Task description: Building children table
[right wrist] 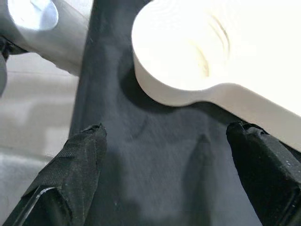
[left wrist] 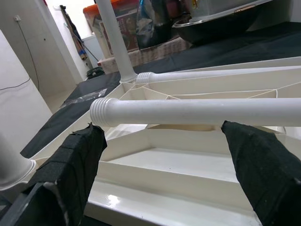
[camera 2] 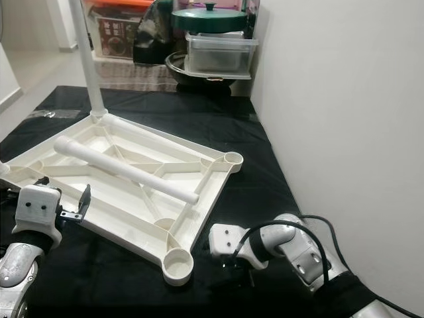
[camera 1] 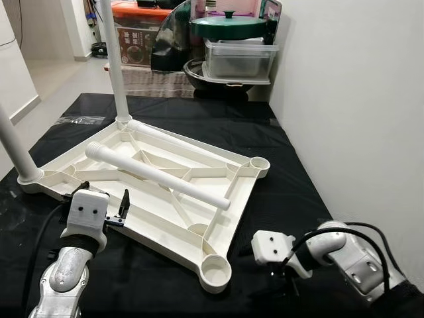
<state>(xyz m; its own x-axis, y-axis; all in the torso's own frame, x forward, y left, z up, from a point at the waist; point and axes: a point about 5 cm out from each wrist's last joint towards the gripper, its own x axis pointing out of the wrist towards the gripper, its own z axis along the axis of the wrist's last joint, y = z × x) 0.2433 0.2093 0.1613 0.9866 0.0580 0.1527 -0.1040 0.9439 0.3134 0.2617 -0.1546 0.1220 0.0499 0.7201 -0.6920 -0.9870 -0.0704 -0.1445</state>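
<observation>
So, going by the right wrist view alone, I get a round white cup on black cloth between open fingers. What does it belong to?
Observer: It is the empty near-corner leg socket of a white plastic tabletop lying underside up.
Operator: Any legs fitted yet?
Observer: Two. One upright leg stands in the far corner, another upright leg in the left corner.
Operator: Where are the rest?
Observer: A loose leg lies diagonally across the ribs, threaded end toward the left.
Operator: And the other arm?
Observer: The left gripper is open at the tabletop's near left edge, aimed at that loose leg.
</observation>
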